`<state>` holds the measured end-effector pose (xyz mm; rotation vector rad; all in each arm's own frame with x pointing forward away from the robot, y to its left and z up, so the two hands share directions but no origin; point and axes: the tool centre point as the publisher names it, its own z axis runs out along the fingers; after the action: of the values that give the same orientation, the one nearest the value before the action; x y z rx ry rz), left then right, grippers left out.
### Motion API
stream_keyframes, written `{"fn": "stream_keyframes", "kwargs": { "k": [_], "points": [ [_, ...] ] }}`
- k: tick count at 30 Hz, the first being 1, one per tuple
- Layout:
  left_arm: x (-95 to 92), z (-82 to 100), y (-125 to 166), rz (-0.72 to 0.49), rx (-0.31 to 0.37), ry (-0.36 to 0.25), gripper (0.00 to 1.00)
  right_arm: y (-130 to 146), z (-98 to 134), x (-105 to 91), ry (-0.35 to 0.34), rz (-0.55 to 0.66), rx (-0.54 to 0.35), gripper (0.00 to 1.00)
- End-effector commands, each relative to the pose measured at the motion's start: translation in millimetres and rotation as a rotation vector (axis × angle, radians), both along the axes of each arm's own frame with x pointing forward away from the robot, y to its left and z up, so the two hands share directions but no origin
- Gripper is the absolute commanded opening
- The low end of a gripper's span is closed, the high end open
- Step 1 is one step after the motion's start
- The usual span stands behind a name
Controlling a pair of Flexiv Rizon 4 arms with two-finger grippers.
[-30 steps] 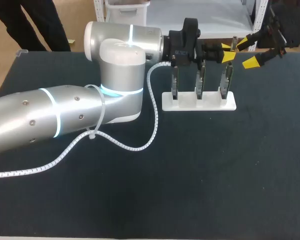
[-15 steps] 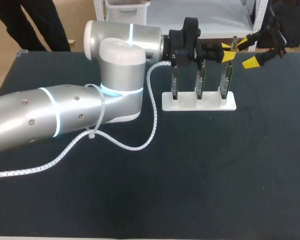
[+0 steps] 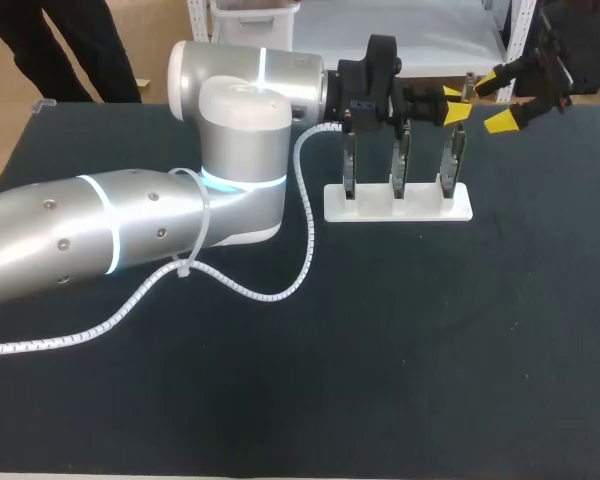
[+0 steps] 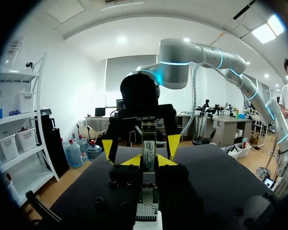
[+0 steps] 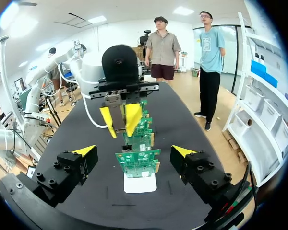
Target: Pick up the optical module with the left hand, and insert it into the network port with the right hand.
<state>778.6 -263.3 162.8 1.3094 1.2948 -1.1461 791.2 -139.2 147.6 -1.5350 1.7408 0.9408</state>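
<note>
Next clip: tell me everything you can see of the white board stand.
The stand is a flat white rectangular block, plastic-looking, lying on the dark table toward its far side. Three green circuit boards stand upright in it, parallel, in a row. The left gripper, shut on the module, hangs above the boards; contact cannot be told. The right gripper, open, is clear of it.

My left arm (image 3: 130, 235) comes in from the left and bends toward the far right. My left gripper (image 3: 454, 104) points right, and its fingers pinch the module (image 4: 149, 149). My right arm (image 3: 580, 45) sits at the far right corner. My right gripper (image 3: 500, 100) faces my left one, close by, fingers wide apart.
</note>
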Motion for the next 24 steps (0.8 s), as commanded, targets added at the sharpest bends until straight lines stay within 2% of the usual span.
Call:
{"fn": "stream_keyframes", "kwargs": {
  "k": [1, 15, 24],
  "points": [
    [-1.9, 0.9, 1, 0.005, 0.002, 0.000, 0.00, 0, 7, -3.6, -0.015, -0.008, -0.001, 1.00],
    [-1.9, 0.9, 1, 0.005, 0.002, 0.000, 0.00, 6, 29, -6.1, -0.037, 0.006, 0.004, 1.00],
    [-1.9, 0.9, 1, 0.005, 0.002, 0.000, 0.00, 15, 45, -12.6, -0.073, 0.007, 0.012, 1.00]
  ]
}}
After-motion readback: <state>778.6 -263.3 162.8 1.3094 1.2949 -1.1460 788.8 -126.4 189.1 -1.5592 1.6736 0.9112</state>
